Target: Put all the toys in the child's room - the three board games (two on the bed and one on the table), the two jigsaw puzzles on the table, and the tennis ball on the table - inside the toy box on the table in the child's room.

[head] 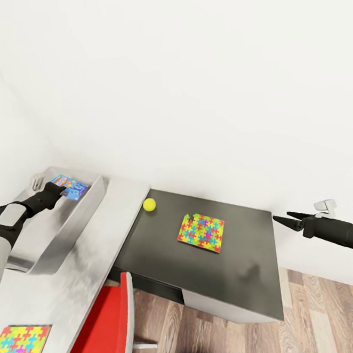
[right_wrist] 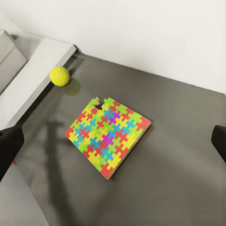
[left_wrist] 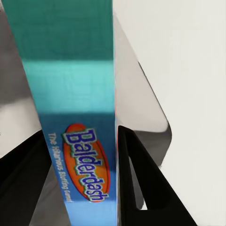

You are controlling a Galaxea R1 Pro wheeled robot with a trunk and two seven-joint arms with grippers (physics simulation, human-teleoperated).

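Left end effector (head: 60, 193) clamps the blue board game (head: 70, 186) over the grey toy box (head: 88, 205), upper left of the head view; its wrist view reads "Balderdash" on the box edge. Right end effector (head: 285, 221) hangs wide open at right. Tennis ball (right_wrist: 60, 76) and jigsaw puzzle (right_wrist: 108, 135) lie apart on the dark worktop (head: 242, 256); a second puzzle (head: 20, 346) sits bottom left.

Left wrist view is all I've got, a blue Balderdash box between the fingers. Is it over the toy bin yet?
Observer: Yes, the head view shows the left gripper holding the game box over the grey bin, near its far end.
Operator: What's left on the desk?
Observer: A tennis ball and one puzzle lie on the dark lower section.
Operator: Only one puzzle?
Observer: A second puzzle lies on the pale top, near the red chair.
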